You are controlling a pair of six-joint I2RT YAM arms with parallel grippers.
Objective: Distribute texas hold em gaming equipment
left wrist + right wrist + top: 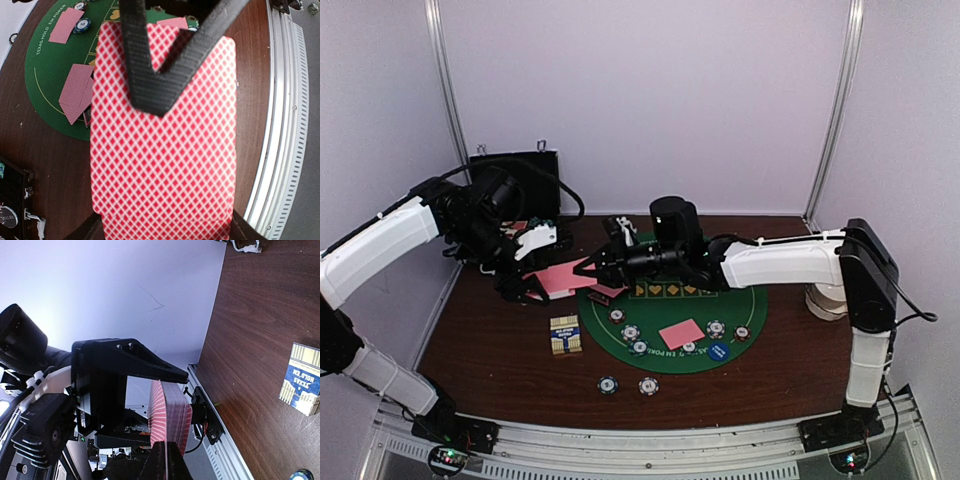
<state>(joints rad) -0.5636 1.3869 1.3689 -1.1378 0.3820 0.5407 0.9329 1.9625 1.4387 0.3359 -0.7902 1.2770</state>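
left gripper (155,95) clamps the deck (160,165) flat, offered forward. right gripper (591,268), pressed together at its edge, seemingly to peel a card.

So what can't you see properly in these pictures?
Card fronts: left wrist view shows only the patterned back of the deck; the faces are turned away.
Black case: top view, the left arm covers its inside.
Card box: right wrist view, cut off by the right edge.
Chips: top view, markings too small to read.
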